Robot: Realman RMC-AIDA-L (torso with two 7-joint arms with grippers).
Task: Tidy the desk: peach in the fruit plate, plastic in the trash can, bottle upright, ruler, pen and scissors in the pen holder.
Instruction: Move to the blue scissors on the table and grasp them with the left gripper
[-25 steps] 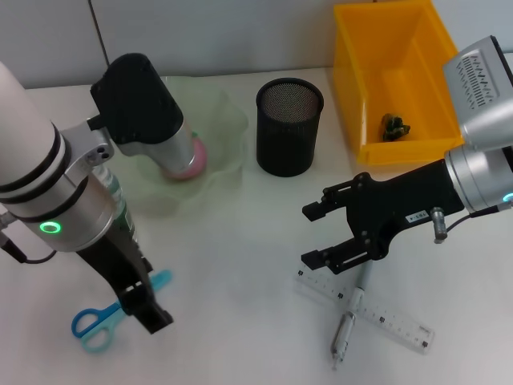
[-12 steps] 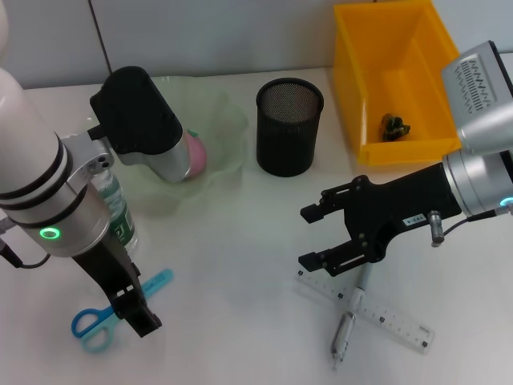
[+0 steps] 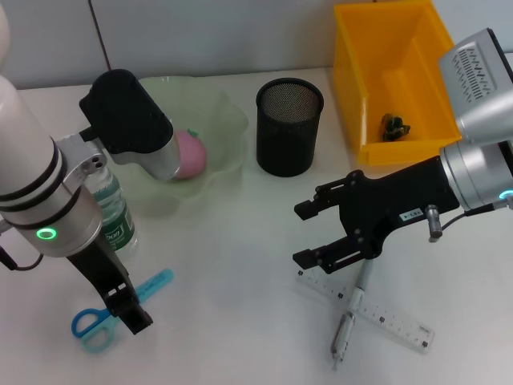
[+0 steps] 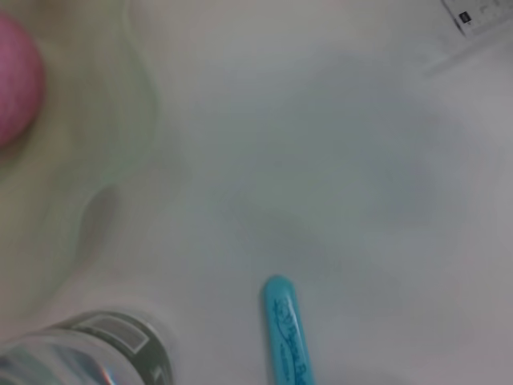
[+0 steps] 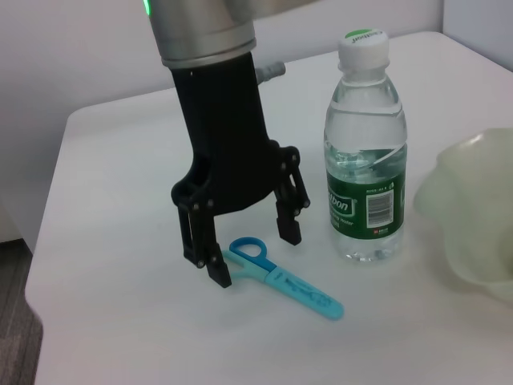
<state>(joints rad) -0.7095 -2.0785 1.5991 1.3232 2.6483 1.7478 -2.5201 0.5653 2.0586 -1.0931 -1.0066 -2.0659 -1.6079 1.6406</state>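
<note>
Head view: scissors (image 3: pixel 112 309) flat, blades toward bottle (image 3: pixel 112 220).

White desk (image 3: pixel 232 241): scissors (image 3: pixel 100 317), bottle (image 3: pixel 112 216), ruler (image 3: pixel 385 314), pen (image 3: pixel 349 317).

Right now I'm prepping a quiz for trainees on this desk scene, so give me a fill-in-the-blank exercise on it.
1. The pink peach lies in the ____ plate.
2. The water bottle stands ____ beside the left claw.
3. The left claw, open, straddles the blue ____ on the desk.
4. The pen lies across the ____, below the open right claw.

Missing words: fruit; upright; scissors; ruler
</note>
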